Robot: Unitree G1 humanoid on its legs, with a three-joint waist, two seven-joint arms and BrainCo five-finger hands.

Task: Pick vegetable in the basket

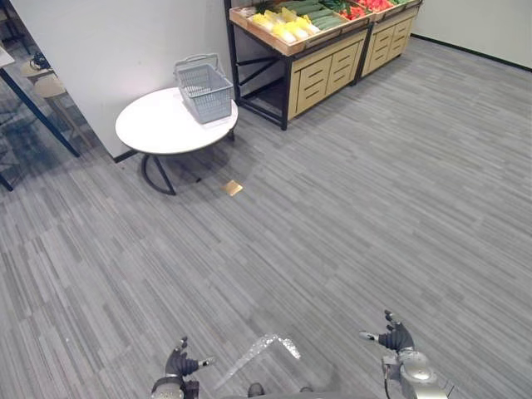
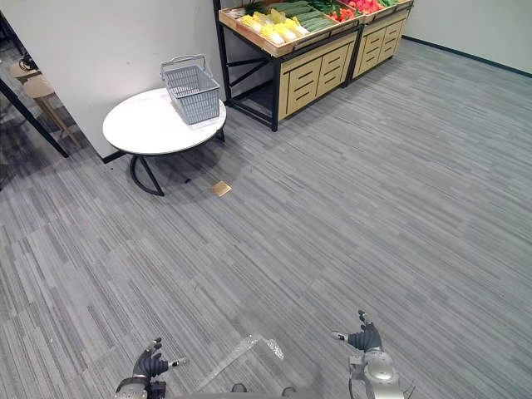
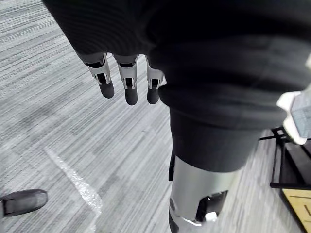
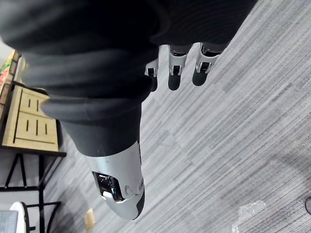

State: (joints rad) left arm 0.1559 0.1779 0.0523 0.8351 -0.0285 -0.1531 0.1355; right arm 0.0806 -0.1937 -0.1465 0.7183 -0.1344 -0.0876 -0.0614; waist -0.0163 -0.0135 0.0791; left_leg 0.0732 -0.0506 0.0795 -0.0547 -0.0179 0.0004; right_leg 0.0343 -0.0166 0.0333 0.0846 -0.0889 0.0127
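Fingers (image 3: 129, 90) of your left hand (image 1: 177, 364) and right hand (image 1: 397, 339) hung relaxed, empty. Vegetables (image 1: 303, 18) lay well ahead on the wooden stand (image 1: 324, 71), right of the grey basket (image 1: 204, 91), which was nearer your left hand.

basket (image 1: 204, 90): grey plastic mesh | table (image 1: 158, 129): smooth white top | stand (image 1: 320, 71): pale wood | floor (image 1: 349, 208): matt grey

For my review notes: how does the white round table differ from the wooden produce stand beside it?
The table has a round white top on dark curved legs; the produce stand is rectangular, light wood in a black frame. The table carries one grey basket that looks empty; the stand is loaded with yellow, green and red vegetables. Both stand on the grey floor near the white wall.
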